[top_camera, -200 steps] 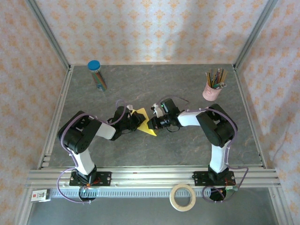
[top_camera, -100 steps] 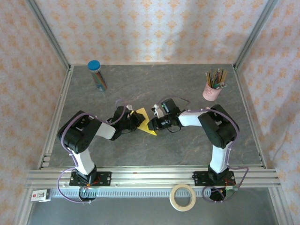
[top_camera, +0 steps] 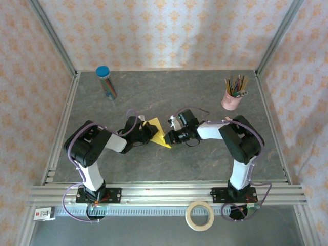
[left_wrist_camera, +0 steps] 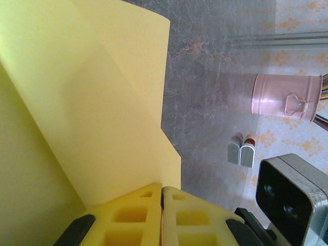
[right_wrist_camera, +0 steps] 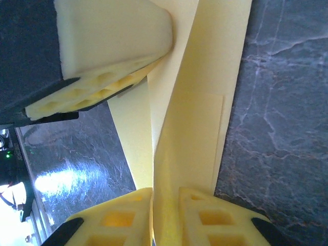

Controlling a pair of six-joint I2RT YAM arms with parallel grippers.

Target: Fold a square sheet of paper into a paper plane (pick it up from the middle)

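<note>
Left tool [left_wrist_camera: 162, 193] had its yellow pads pressed shut, with an edge of the square sheet of paper [left_wrist_camera: 102, 102] nipped at the seam between them; right tool [right_wrist_camera: 165, 199] stood nearly closed, its pads standing loosely on either side of a folded strip of the same sheet; seen from above, the two faced each other near the middle of the bench [top_camera: 179, 164] with the yellow paper stretched between them, already creased and partly doubled over, though whether its lower corner rested on the bench could not be told. The main danger seemed to be a tear; once the thin paper was pinched at both ends, any pull apart or any twist of one wrist against the other would likely load the crease and split it. A slip looked nearly as likely; the left tool held only a narrow margin, so a small tug might draw the edge out of the foam and let the sheet drop or spring open. A crooked fold was the quieter risk; if one side led the other, the next crease would probably land off the centre line and leave a lopsided plane. The pads also sat very close together, so a careless approach could knock them into each other and crumple the paper between; the pink cup [top_camera: 231, 100] stood well apart and posed no hazard.
</note>
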